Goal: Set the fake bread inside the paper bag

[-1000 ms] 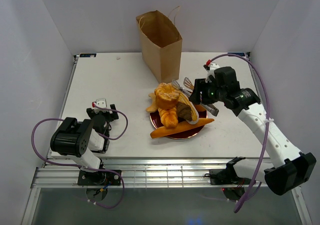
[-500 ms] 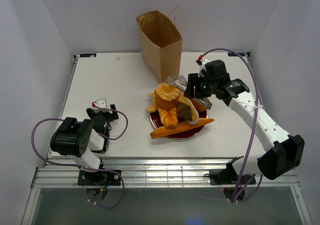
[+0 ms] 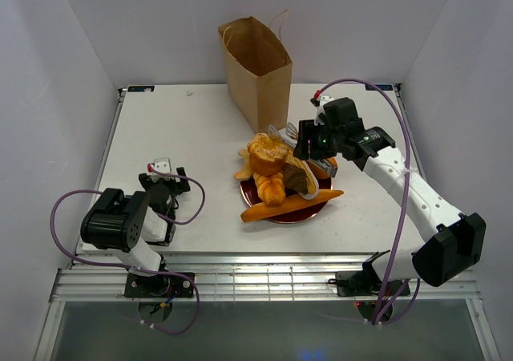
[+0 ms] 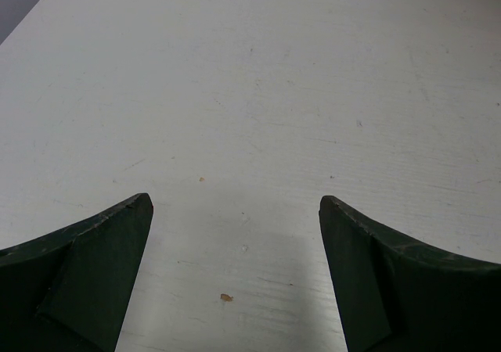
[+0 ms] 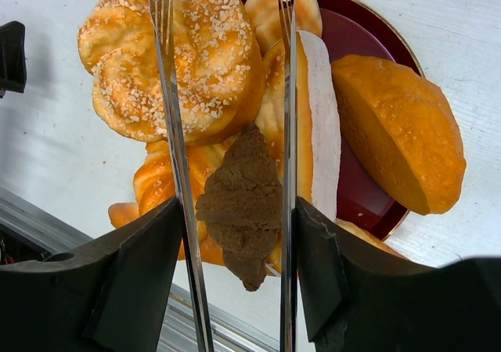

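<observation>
The fake bread (image 3: 272, 167) lies heaped on a dark red plate (image 3: 325, 188): a seeded bun (image 5: 219, 55), a brown croissant (image 5: 244, 203), a filled roll (image 5: 313, 117), an oval loaf (image 5: 399, 133) and a long baguette (image 3: 288, 206). My right gripper (image 3: 309, 144) holds metal tongs (image 5: 287, 94). The tongs' two arms stand apart over the pile, either side of the brown croissant. Behind the plate stands the paper bag (image 3: 256, 76), upright with its mouth open. At the near left my left gripper (image 4: 235, 199) rests open over bare table.
White walls close in the table (image 3: 184, 136) on the left, right and back. The bag stands just behind the plate. An aluminium rail (image 3: 256, 281) runs along the near edge. A purple cable (image 3: 401, 136) loops above the right arm.
My right arm has moved slightly left, carrying the tongs. The left arm has not moved.
</observation>
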